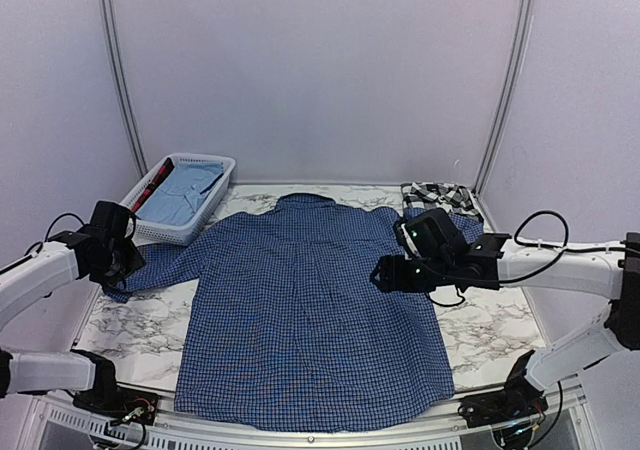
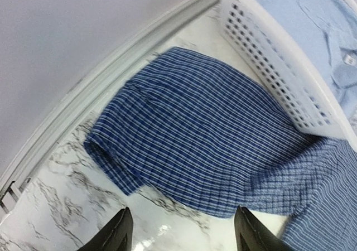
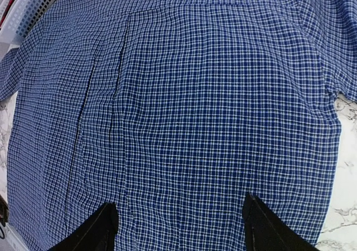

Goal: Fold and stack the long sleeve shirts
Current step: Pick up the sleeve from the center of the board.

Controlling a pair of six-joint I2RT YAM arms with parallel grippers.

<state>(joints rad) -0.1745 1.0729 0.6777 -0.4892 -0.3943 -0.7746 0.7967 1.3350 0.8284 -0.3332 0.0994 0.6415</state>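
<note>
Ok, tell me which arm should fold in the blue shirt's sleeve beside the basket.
Left. The left gripper hangs open right over that sleeve by the white basket; the right gripper is across the shirt, above its back panel.

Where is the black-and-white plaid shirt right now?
In the top view, the black-and-white plaid shirt lies crumpled at the far right corner of the table, just past the spread blue shirt.

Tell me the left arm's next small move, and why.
Probably lower the left jaws onto the sleeve and close. They hang open just above it, holding nothing. The sleeve lies bunched beside the basket, while the body of the shirt is already spread flat, so folding that sleeve inward looks next.
</note>
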